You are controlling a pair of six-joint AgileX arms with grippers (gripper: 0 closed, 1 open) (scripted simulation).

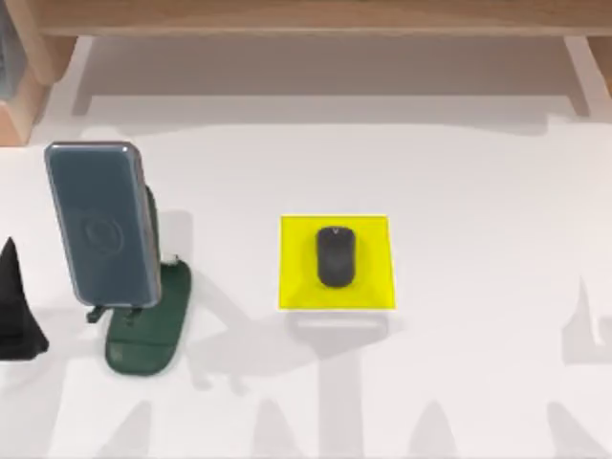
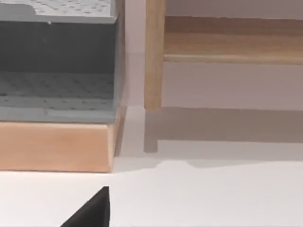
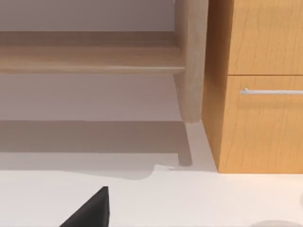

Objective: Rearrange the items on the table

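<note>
Resting on the yellow square pad (image 1: 337,262) at the centre of the top view is the small black oval computer mouse (image 1: 335,256), lying wholly within the pad's edges. The larger grey-blue rounded-rectangle phone (image 1: 102,225) with a faint circle mark sits propped on the dark green stand (image 1: 148,330) at the left of the frame, leaning back with its lower edge in the stand's cradle. Both rest on the wide plain white surface (image 1: 478,239). A light wooden shelf (image 1: 306,17) runs along the top of the frame.

The left hand (image 1: 16,311) appears as a dark shape at the left edge of the top view, apart from the phone; whether its fingers are spread or pressed together cannot be told. In the left wrist view a grey perforated tray (image 2: 57,61) sits on a wooden block. In the right wrist view a wooden drawer unit (image 3: 258,85) with a metal handle stands on the surface.
</note>
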